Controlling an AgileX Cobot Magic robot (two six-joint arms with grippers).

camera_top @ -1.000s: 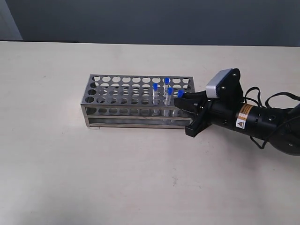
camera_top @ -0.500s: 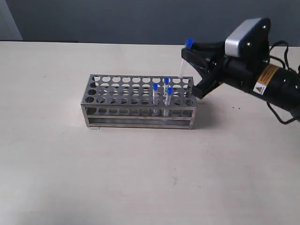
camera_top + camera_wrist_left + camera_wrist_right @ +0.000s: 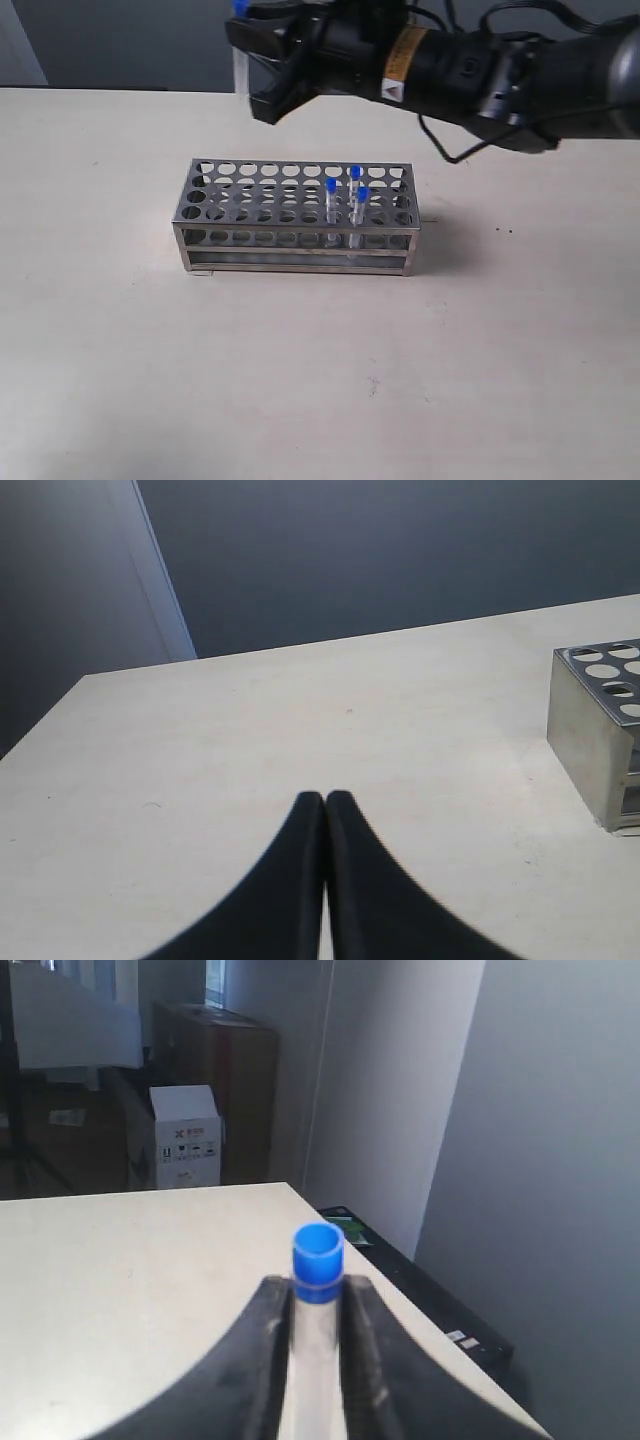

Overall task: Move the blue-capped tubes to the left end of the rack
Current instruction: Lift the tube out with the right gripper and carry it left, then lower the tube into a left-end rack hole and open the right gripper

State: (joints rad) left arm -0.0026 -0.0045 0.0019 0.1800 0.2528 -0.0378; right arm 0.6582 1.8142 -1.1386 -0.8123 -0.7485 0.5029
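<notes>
Blue-capped tubes (image 3: 331, 203): three in the rack's (image 3: 250, 238) right part, one clamped in right tool (image 3: 318, 1298); left tool (image 3: 325, 801) closed.

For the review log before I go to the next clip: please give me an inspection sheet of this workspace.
Surface: pale table, bare around the rack.
Job's things: steel rack near mid-table; three tubes stand in its right half, and the holes at the left end are empty. The fourth tube is held high above the table.
Clutter: nothing seen.
Grippers: right pincer is shut on the fourth tube just below its blue cap; left pincer is shut and empty, over bare table.
Cables: black cables hang from the right arm, clear of the rack.
Surroundings: dark wall behind the table; boxes beyond its edge.
</notes>
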